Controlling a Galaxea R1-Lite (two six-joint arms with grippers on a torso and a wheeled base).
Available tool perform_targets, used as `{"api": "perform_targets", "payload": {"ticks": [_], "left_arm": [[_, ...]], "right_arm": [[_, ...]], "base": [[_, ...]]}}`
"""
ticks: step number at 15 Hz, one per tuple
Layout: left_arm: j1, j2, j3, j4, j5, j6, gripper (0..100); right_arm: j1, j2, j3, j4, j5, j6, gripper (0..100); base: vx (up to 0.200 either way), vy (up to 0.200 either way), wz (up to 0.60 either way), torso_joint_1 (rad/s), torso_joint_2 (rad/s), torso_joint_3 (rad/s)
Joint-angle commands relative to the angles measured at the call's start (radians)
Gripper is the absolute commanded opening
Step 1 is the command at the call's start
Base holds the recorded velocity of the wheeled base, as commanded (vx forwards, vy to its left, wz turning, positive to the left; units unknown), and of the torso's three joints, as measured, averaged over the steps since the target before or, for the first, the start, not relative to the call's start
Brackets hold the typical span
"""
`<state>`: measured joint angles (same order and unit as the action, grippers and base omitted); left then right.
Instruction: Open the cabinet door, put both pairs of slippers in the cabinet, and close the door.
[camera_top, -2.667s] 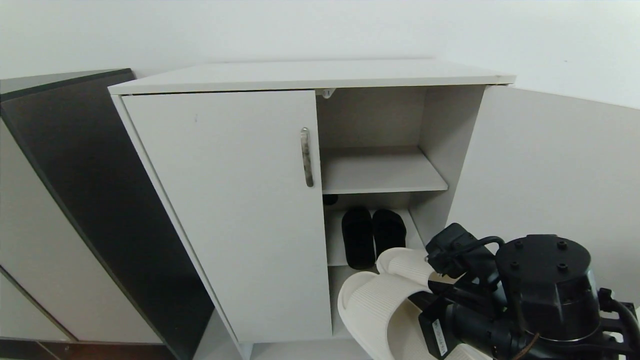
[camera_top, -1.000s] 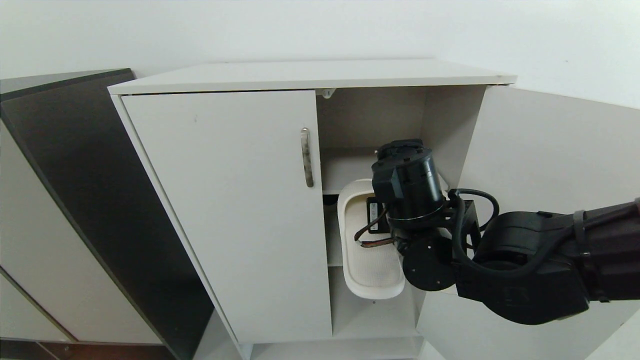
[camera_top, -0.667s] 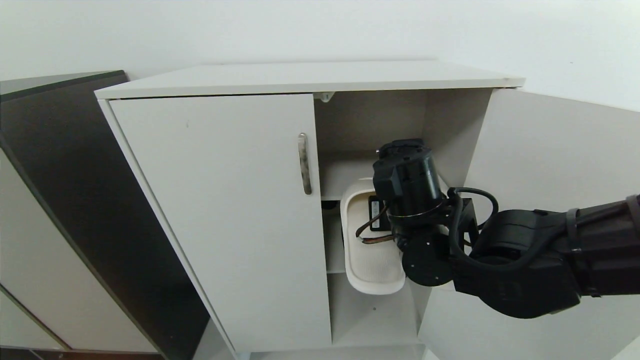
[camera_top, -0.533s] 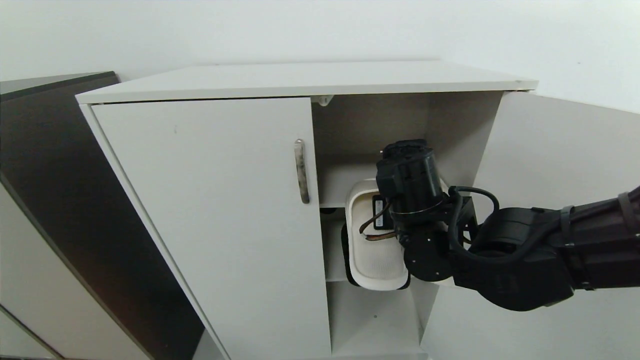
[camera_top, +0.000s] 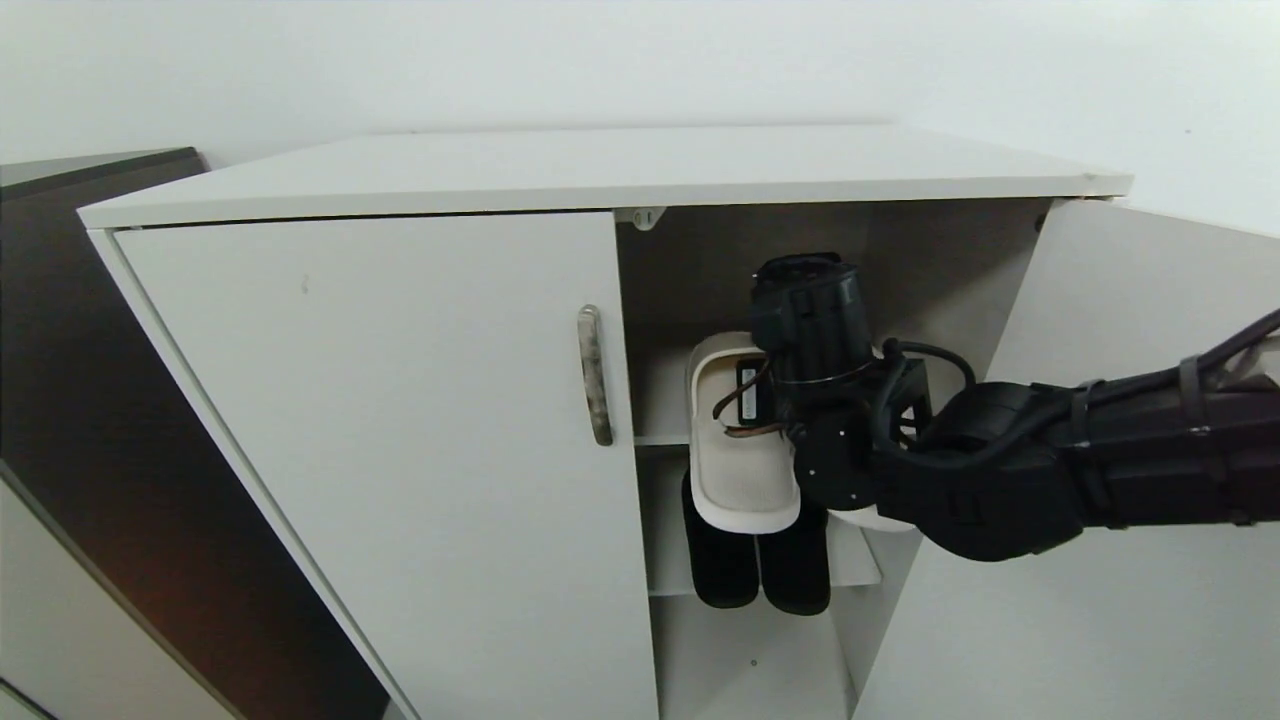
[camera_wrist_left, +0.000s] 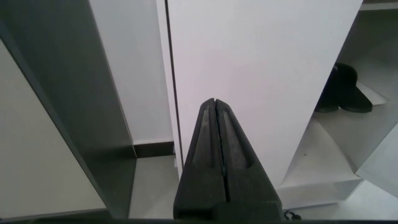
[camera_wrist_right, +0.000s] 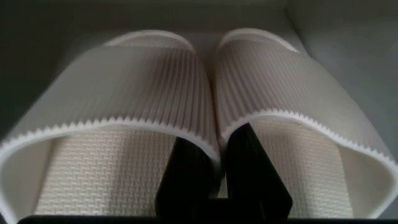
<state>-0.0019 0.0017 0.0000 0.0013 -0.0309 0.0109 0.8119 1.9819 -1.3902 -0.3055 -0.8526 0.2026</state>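
A: Nearest to us, what do we have?
B: Our left gripper (camera_wrist_left: 216, 124). Its two fingers are pressed flat together with nothing between them, and it hangs low in front of the closed left door (camera_top: 380, 450).
A: And our right gripper (camera_wrist_right: 219, 171)?
B: It is clamped on the white slippers (camera_top: 740, 470). We see one finger tucked under each ribbed strap, pinching the two touching inner walls between them. The pair lies side by side, toes pointing into the cabinet (camera_top: 600, 170).
A: Where exactly is that pair?
B: At the open right half, level with the upper shelf (camera_top: 660, 410), heels jutting out past its front edge. We cannot tell whether the soles touch the shelf.
A: Below it?
B: The black slippers (camera_top: 760, 560) sit side by side on the middle shelf (camera_top: 665, 560), straight under the white pair, heels at its front edge.
A: Farther on?
B: The right door (camera_top: 1100, 600) stands swung open to the right. The left door carries a metal handle (camera_top: 593, 375) by its inner edge. A dark panel (camera_top: 100, 400) stands beside the cabinet's left, and a white wall (camera_top: 640, 60) is behind everything.
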Motion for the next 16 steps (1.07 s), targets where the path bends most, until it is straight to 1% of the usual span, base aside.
{"api": "perform_targets", "payload": {"ticks": [1, 8, 9, 10, 14, 16], "left_arm": [[0.0, 0.001, 0.0, 0.0, 0.0, 0.0, 0], [0.0, 0.001, 0.0, 0.0, 0.003, -0.003, 0], [0.0, 0.001, 0.0, 0.0, 0.005, -0.005, 0], [0.0, 0.001, 0.0, -0.001, 0.005, -0.008, 0], [0.0, 0.001, 0.0, -0.001, 0.005, -0.008, 0], [0.0, 0.001, 0.0, -0.001, 0.005, -0.009, 0]], "right_arm": [[-0.027, 0.046, -0.055, 0.0, 0.012, -0.002, 0], [-0.096, 0.156, -0.182, 0.0, 0.027, -0.052, 0], [-0.099, 0.161, -0.191, 0.0, 0.029, -0.055, 0], [-0.103, 0.166, -0.214, 0.005, 0.053, -0.063, 0], [-0.112, 0.173, -0.286, 0.008, 0.056, -0.117, 0], [-0.122, 0.193, -0.316, 0.008, 0.056, -0.123, 0]], "base": [[0.0, 0.0, 0.0, 0.0, 0.0, 0.0], [0.0, 0.0, 0.0, 0.0, 0.0, 0.0], [0.0, 0.0, 0.0, 0.0, 0.0, 0.0], [0.0, 0.0, 0.0, 0.0, 0.0, 0.0], [0.0, 0.0, 0.0, 0.0, 0.0, 0.0], [0.0, 0.0, 0.0, 0.0, 0.0, 0.0]]}}
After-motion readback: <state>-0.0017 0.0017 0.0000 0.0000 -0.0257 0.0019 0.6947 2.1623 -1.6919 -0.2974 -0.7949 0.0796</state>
